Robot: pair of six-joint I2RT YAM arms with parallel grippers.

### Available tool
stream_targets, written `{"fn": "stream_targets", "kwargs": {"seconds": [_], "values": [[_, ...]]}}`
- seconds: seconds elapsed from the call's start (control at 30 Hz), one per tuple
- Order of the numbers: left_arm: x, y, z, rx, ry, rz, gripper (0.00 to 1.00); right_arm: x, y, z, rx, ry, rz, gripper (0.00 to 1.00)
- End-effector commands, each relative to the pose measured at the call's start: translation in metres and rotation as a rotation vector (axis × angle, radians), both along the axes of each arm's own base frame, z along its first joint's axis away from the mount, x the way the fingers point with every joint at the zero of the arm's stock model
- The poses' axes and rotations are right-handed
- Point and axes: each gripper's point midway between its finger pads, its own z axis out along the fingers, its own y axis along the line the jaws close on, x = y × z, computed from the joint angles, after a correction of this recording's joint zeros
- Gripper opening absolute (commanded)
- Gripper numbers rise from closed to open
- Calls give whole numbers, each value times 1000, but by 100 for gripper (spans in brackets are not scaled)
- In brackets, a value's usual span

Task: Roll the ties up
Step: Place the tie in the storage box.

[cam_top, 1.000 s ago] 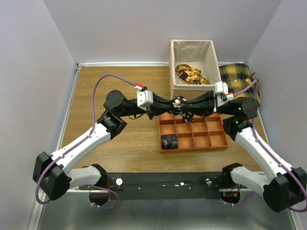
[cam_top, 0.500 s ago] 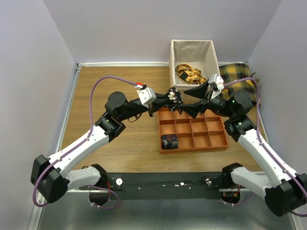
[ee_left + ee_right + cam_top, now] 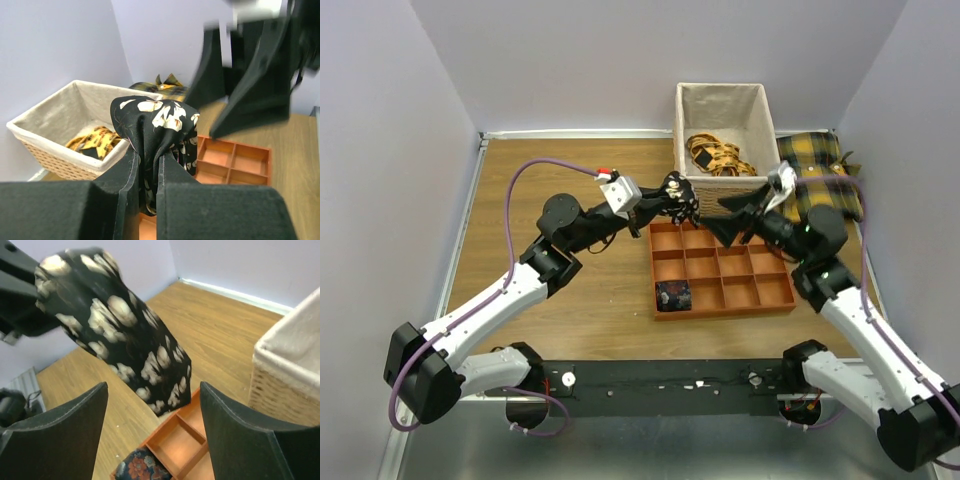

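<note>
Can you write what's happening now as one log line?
left gripper: shut on tie, held up near basket | right gripper: open, holding nothing | tray: one rolled tie

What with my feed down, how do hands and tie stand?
Left hand shut on tie, bunched, tail hanging. Right hand open, facing it, not touching. Basket close by.

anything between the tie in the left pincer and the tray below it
Nothing visible. The tie hangs from the left pincer above the far left corner of the tray, open air beneath. The right pincer stands open beside it, not under it. The near left compartment already holds a rolled tie.
</note>
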Motion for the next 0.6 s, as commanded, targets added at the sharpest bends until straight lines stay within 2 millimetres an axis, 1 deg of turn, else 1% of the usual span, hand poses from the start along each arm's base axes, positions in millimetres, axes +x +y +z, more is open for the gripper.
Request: {"fn": "stream_targets", "kwargs": {"seconds": [0.0,0.03,0.07,0.1,0.13,0.17,0.2,0.23,0.27,0.3,0.33,0.43,0.47,0.57], "values": [[-9,-1,-4,87,-150,-33,0,-44,14,44,-286,-122,302,82],[-12,-2,-5,114,-187,-57,0,-44,14,65,-374,-261,351,82],[-15,-5,-17,163,-161,-90,0,-43,13,71,-405,-261,362,84],[-13,-5,-15,194,-184,-89,0,-50,9,62,-449,-195,394,86],[-14,-6,-19,221,-184,-102,0,-43,12,59,-500,-234,436,87],[-19,-6,-33,271,-168,-135,0,-46,11,82,-506,-291,445,88],[-21,-5,-33,297,-204,-141,0,-47,12,81,-514,-274,465,89],[-22,-4,-35,305,-194,-148,0,-44,15,86,-503,-277,471,95],[-22,-3,-41,327,-171,-151,0,-40,18,87,-499,-280,481,96],[-24,-3,-38,330,-175,-157,0,-37,20,87,-502,-292,483,100],[-25,-3,-38,332,-172,-162,0,-35,22,86,-502,-291,485,100],[-28,-5,-35,334,-163,-182,0,-39,36,78,-515,-294,529,100],[-29,-5,-37,339,-148,-191,0,-43,45,73,-529,-289,546,100],[-30,-5,-37,338,-144,-200,0,-38,57,53,-575,-222,550,100]]}}
